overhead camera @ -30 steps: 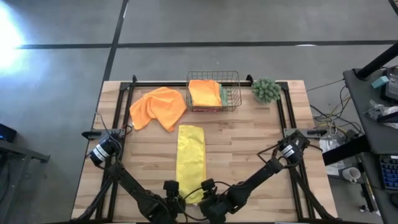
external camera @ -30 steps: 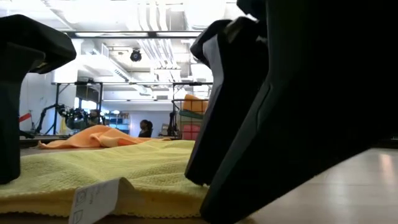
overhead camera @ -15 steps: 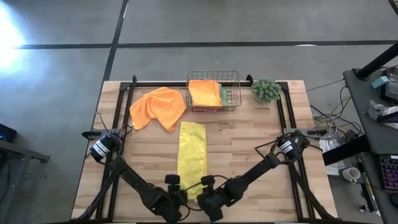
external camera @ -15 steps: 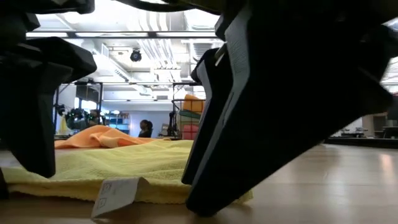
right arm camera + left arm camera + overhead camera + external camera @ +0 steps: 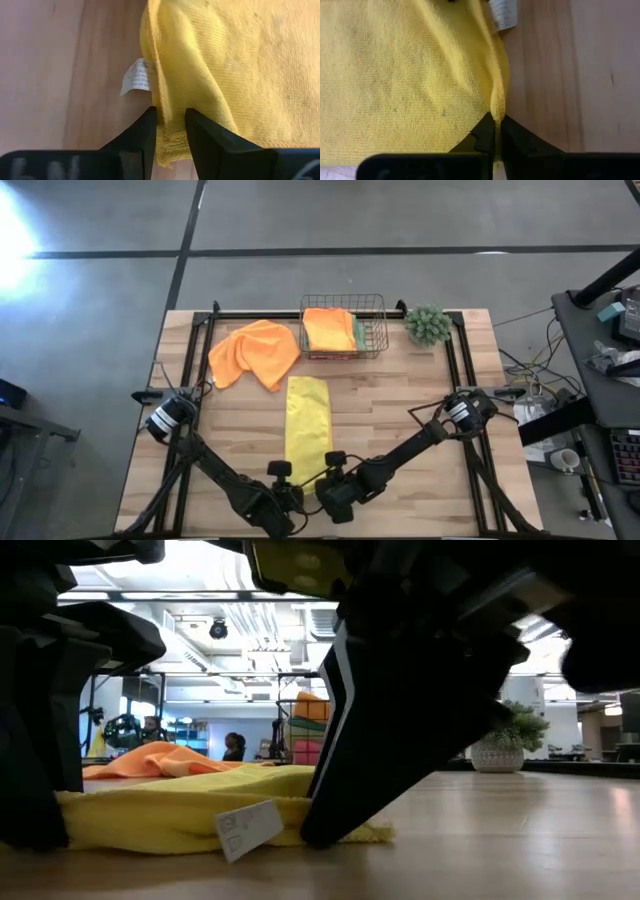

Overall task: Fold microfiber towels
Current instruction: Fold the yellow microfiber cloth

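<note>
High view: left tool (image 5: 291, 496) has just clenched onto the yellow towel's (image 5: 308, 423) near edge, right tool (image 5: 332, 498) is closing beside it, readying another fold.

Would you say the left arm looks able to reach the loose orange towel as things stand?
Probably not yet: the left claw is shut on the yellow towel's near edge, and the right claw is still closing there. The orange towel lies uncovered at the table's far side.

Folded yellow towel (image 5: 307, 426), crumpled orange towel (image 5: 254, 352)
</note>
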